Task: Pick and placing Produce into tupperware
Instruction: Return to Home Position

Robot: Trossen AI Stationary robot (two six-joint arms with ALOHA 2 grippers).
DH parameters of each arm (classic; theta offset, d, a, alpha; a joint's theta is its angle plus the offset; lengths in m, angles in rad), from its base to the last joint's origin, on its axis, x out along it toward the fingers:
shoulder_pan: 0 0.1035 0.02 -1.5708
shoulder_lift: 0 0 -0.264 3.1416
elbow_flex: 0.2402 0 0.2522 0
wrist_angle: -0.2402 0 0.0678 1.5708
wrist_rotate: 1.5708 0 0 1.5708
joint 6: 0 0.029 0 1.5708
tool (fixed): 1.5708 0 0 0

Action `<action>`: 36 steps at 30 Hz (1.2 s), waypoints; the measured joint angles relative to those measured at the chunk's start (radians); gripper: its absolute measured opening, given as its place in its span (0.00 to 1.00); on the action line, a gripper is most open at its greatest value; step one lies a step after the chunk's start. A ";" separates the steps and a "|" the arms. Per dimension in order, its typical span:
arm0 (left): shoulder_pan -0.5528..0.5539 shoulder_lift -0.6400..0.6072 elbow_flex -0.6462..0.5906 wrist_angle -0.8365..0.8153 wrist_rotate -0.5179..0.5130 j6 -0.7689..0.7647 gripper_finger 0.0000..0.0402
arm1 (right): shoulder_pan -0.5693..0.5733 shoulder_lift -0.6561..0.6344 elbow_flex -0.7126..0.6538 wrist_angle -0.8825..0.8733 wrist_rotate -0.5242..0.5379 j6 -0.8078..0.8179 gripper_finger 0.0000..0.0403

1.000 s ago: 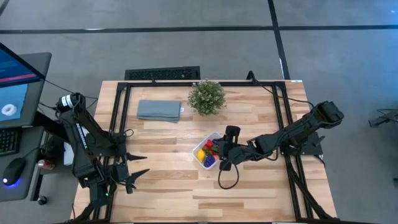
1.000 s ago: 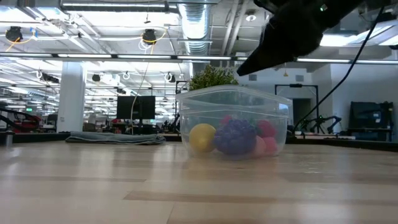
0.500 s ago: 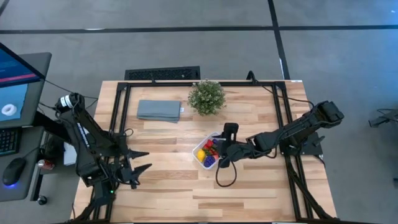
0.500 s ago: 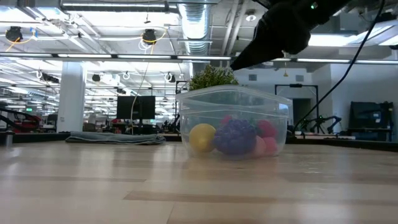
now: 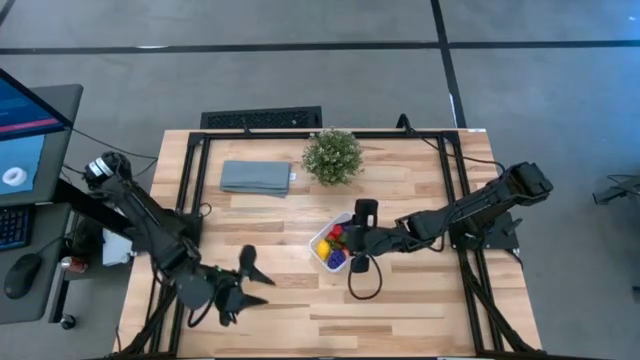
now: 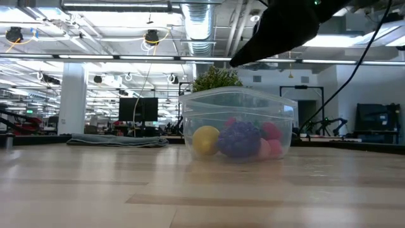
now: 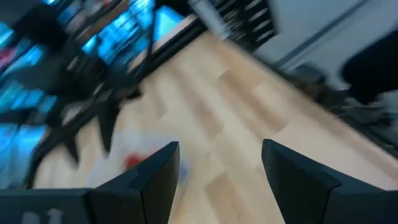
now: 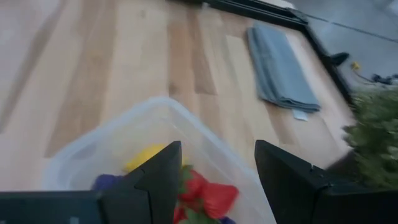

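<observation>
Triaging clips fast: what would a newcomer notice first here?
The clear tupperware in the middle of the table holds bright produce: red, yellow and purple pieces. The right pincer hovers open just above its rim. The left pincer, also open, hangs over bare wood at the lower left of the high view.

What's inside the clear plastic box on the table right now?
The tupperware holds a yellow piece, a purple piece, pink-red pieces and red strawberries. Whatever lies beneath that pile is covered.
</observation>
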 joint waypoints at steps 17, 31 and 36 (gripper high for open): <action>0.491 -0.109 -0.013 0.046 0.677 0.298 0.55 | 0.046 -0.216 -0.064 0.133 -0.302 -0.139 0.57; 0.673 -0.653 -0.567 0.447 0.610 0.239 0.55 | -0.003 -0.595 -0.507 0.560 -0.320 -0.067 0.57; 0.708 -0.824 -0.672 0.440 0.586 0.227 0.55 | -0.047 -0.680 -0.571 0.585 -0.370 -0.043 0.57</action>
